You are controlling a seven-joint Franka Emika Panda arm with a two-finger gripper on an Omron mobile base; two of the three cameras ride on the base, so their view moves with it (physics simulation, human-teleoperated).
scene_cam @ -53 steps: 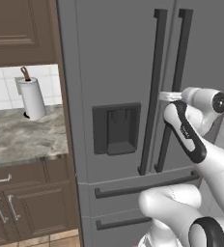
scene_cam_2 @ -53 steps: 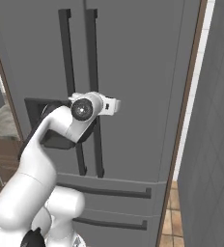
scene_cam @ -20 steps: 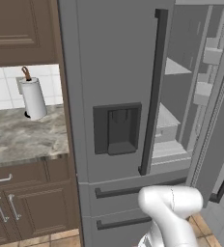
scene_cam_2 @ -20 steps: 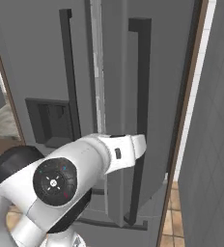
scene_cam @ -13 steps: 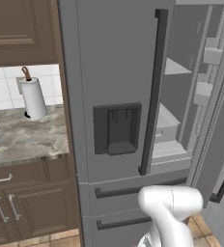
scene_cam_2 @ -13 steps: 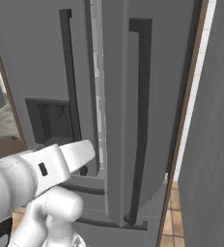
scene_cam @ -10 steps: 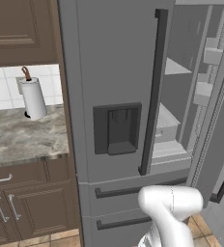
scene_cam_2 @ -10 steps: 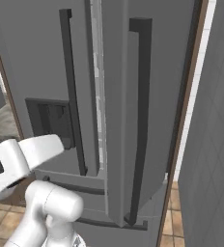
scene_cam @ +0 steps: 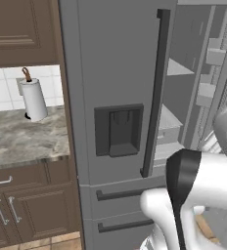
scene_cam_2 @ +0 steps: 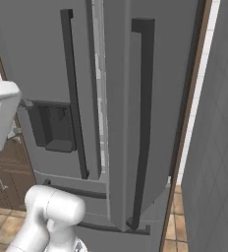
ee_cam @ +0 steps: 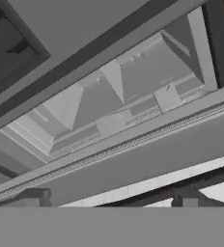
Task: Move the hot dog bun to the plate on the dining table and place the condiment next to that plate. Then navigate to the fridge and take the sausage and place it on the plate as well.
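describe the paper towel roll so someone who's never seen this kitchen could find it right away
Start at the tall grey fridge and look to its left, where a marble counter runs under dark brown wall cabinets. The paper towel roll stands upright at the back of that counter, against the white tiled wall. It is a plain white cylinder on a holder with a brown strap loop on top.

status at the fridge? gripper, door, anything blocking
Gripper open, holding nothing. Fridge right door swung open, shelves exposed; sausage not spotted. Nothing blocking the opening.
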